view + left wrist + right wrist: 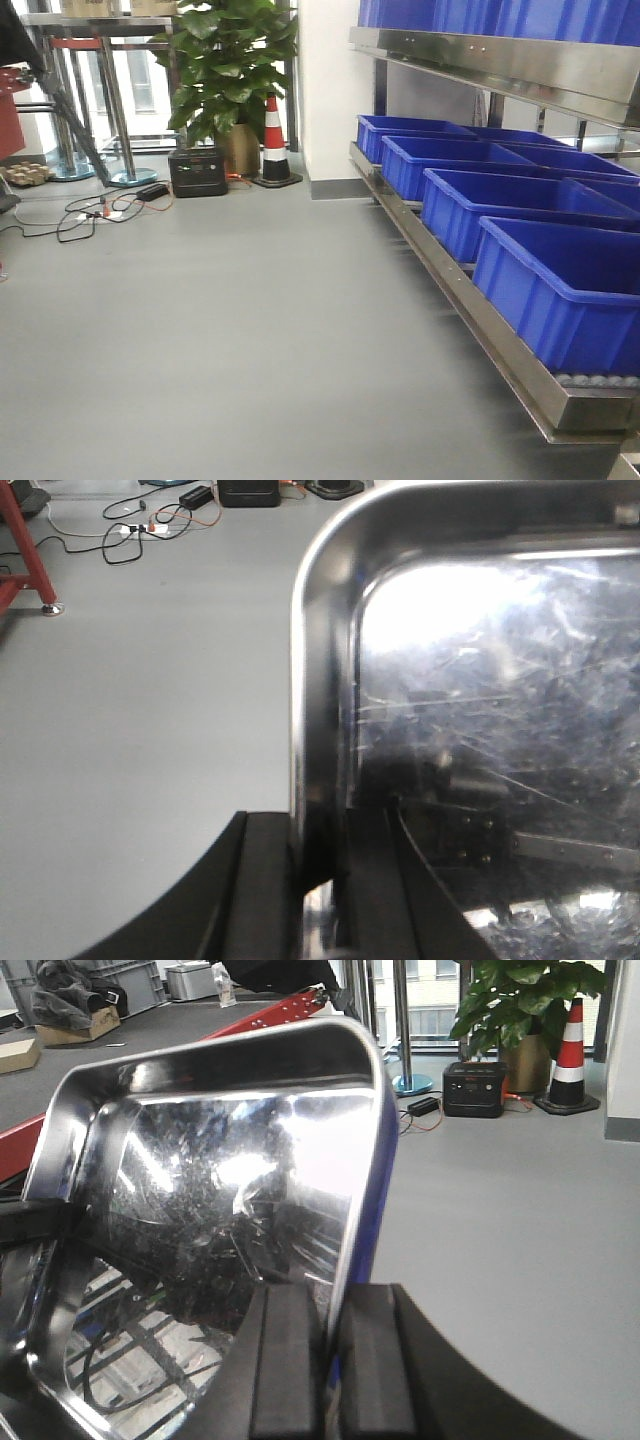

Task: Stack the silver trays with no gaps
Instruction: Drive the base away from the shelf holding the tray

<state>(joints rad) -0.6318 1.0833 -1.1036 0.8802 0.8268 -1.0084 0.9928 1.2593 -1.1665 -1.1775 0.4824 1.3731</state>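
The left hand (318, 880) sits at 6 o'clock in its wrist view, pinched almost shut on the rolled rim of a silver tray (480, 680). The tray spreads toward 3 o'clock and is cut off by the right and bottom edges. Glare and scratches blur its bottom.

The right hand (330, 1355) is likewise squeezed narrow on a silver tray (220, 1160) rim at 6 o'clock, and the tray reaches toward 10 o'clock with its lower left corner cropped. Whether both hands grip one tray, or whether another lies nested inside, cannot be told.

Below lies grey floor (250, 330). In the front view, blue bins (520, 200) line a steel shelf rail (470, 320) at 3 o'clock. Cables (90, 215) lie at 10 o'clock. At 12 o'clock stand a black power box (197, 170), its label too small to read, a striped cone (275, 140) and a plant (230, 60).
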